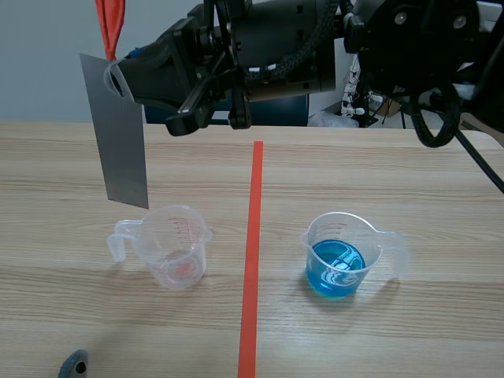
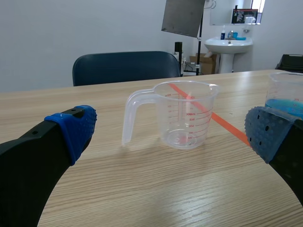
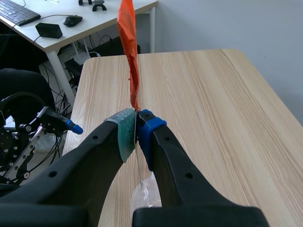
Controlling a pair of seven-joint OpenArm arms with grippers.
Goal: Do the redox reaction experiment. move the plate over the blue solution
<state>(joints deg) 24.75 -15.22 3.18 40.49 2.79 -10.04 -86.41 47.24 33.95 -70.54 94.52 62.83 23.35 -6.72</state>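
Observation:
A grey metal plate (image 1: 118, 130) hangs upright below an orange ribbon (image 1: 110, 24), just behind and above the empty clear measuring cup (image 1: 173, 244) on the table's left. My right gripper (image 1: 118, 69), reaching in across the top from the right, is shut on the plate near its top; in the right wrist view its pads (image 3: 124, 135) pinch it. The cup of blue solution (image 1: 337, 256) stands right of the tape line. My left gripper (image 2: 170, 128) is open and low on the table, facing the empty cup (image 2: 185, 113), with the blue cup (image 2: 286, 97) beside its right finger and the plate (image 2: 183, 16) high behind.
An orange-red tape line (image 1: 253, 260) runs down the table between the two cups. A blue chair (image 2: 125, 66) stands behind the table's far edge. A desk with a keyboard (image 3: 19, 12) lies past the table's end.

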